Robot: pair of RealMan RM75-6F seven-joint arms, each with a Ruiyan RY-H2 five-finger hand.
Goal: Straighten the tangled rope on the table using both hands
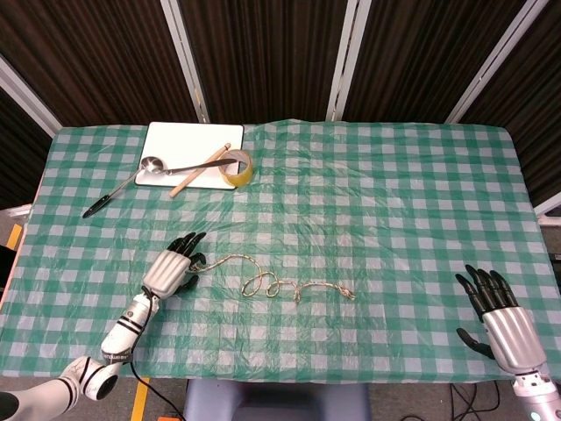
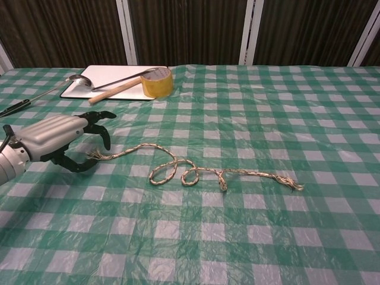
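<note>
Tan braided rope (image 1: 272, 282) lying loosely looped across the middle of the table (image 1: 368, 202) covered in green-and-white checked cloth, frayed left end near the left hand, knotted right end toward the centre-right. Silver-and-black left hand (image 2: 62, 138) poised over the rope's frayed left end, fingers (image 2: 102, 127) curved down and thumb below, tips apart around the rope's end; contact with the strands not clear. Silver-and-black right hand (image 1: 497, 309) at the near right edge of the table, well apart from the rope, fingers spread wide and empty; out of the chest view. At the far left, white rectangular board (image 1: 180, 145) carrying a metal ladle with a dark handle (image 1: 131, 180), a wooden stick (image 1: 200, 170) and a yellowish roll of tape (image 1: 237, 167).
</note>
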